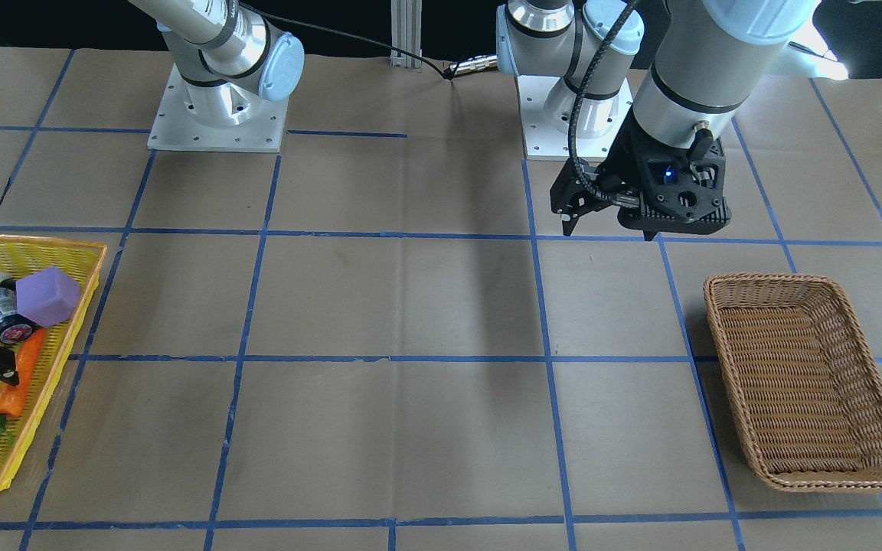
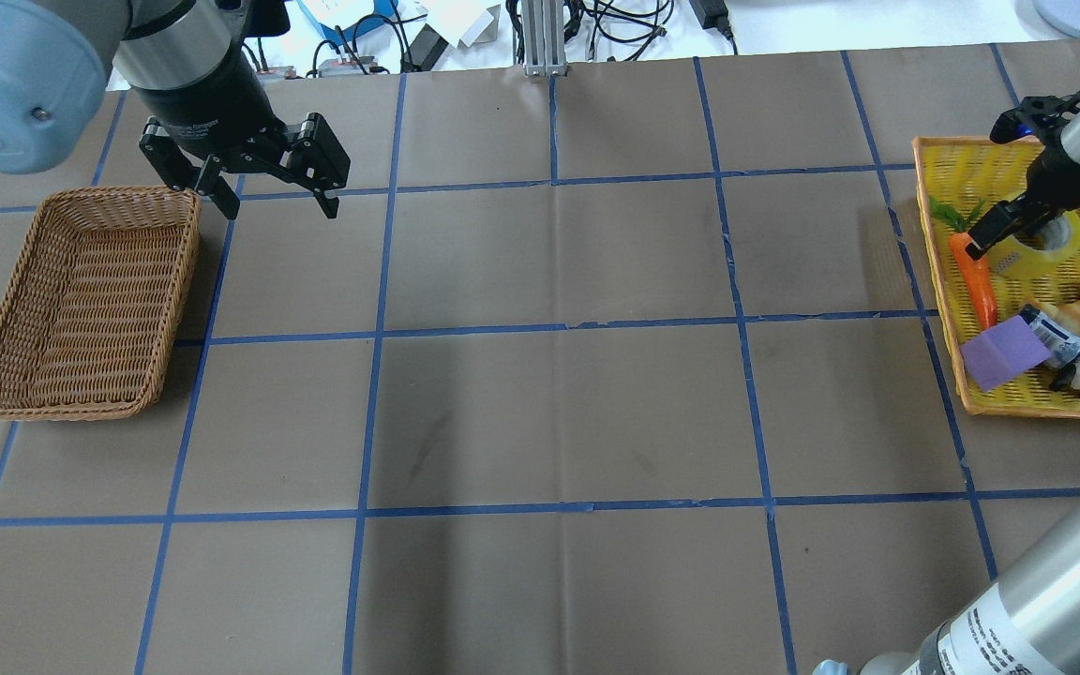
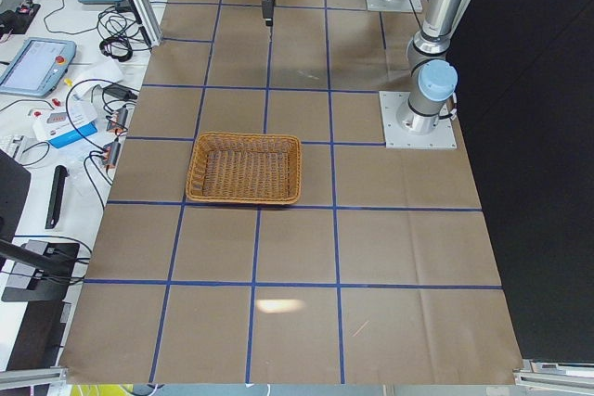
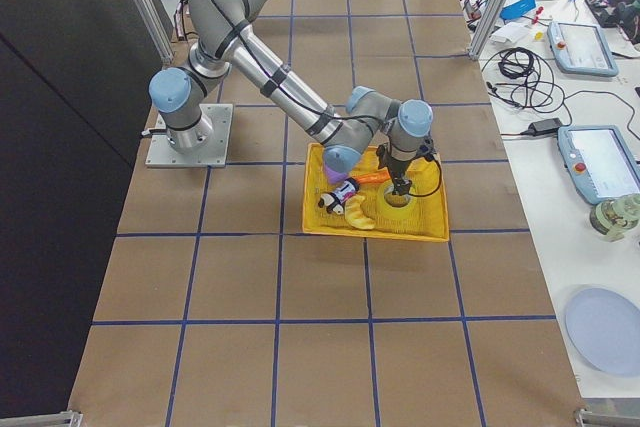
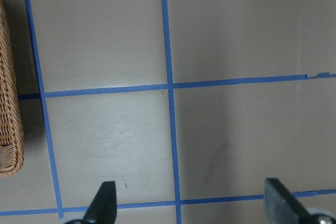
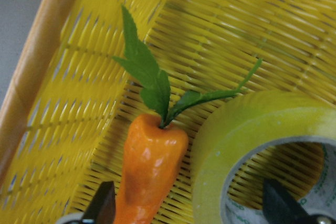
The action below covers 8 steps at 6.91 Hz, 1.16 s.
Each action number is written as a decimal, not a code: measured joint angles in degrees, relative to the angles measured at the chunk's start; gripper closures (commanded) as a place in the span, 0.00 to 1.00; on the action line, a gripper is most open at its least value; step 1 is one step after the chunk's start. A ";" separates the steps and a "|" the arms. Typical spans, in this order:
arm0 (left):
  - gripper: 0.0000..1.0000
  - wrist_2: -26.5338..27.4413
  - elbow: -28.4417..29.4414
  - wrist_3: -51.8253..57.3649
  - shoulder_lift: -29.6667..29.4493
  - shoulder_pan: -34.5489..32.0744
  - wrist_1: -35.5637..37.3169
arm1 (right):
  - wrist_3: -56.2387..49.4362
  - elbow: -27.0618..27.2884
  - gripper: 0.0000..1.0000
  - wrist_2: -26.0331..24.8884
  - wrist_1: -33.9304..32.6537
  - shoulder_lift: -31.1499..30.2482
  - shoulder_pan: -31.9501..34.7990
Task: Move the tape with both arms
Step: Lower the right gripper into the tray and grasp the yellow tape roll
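At the robot's right end of the paper-covered table (image 2: 549, 403), gridded in blue tape lines, the right gripper (image 6: 190, 205) reaches down into a yellow plastic basket (image 2: 967, 173) with its jaws spread wide, straddling the wall of the tape (image 2: 1070, 234). The wrist camera shows one finger (image 6: 278, 203) inside the roll's grey-white core and the other (image 6: 102, 203) outside it, by the toy carrot (image 6: 149, 166); neither pad is seen pressing the roll. The translucent yellow tape lies flat on the basket floor, just beside the carrot, whose green leaves run along the roll's edge. Sharing the basket are a purple block (image 2: 1004, 352), a toy croissant (image 2: 1079, 309), a small panda figure (image 2: 1079, 370) and a small labelled can (image 2: 1046, 330), all grouped at the end nearer the robot. Well apart, at the table's opposite end, the left gripper (image 2: 280, 202) hangs above bare table with its jaws released and nothing between them, just beside the far corner of a brown wicker basket (image 2: 81, 300). The left wrist camera looks straight down on the blue grid, with the wicker rim at its edge.
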 measured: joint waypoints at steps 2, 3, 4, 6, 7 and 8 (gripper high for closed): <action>0.00 0.04 -0.04 0.00 0.00 -0.05 0.02 | 0.12 0.31 0.98 -1.03 -0.36 -0.24 0.00; 0.00 0.02 -0.04 0.00 0.00 -0.06 0.02 | 0.17 0.08 0.99 -2.38 -0.38 -0.44 0.00; 0.00 0.00 -0.03 0.00 0.00 -0.04 0.02 | 0.07 -0.14 0.99 -3.55 -0.43 -0.61 0.00; 0.00 0.00 0.04 0.00 0.00 -0.01 0.02 | 0.08 -0.32 0.99 -4.19 -0.49 -0.72 0.00; 0.00 0.00 0.04 0.00 0.00 0.00 0.02 | 0.28 -0.36 0.99 -4.29 -0.41 -0.94 0.00; 0.00 0.00 0.04 0.00 0.00 0.03 0.02 | 0.56 -0.43 0.99 -4.69 -0.10 -1.81 0.16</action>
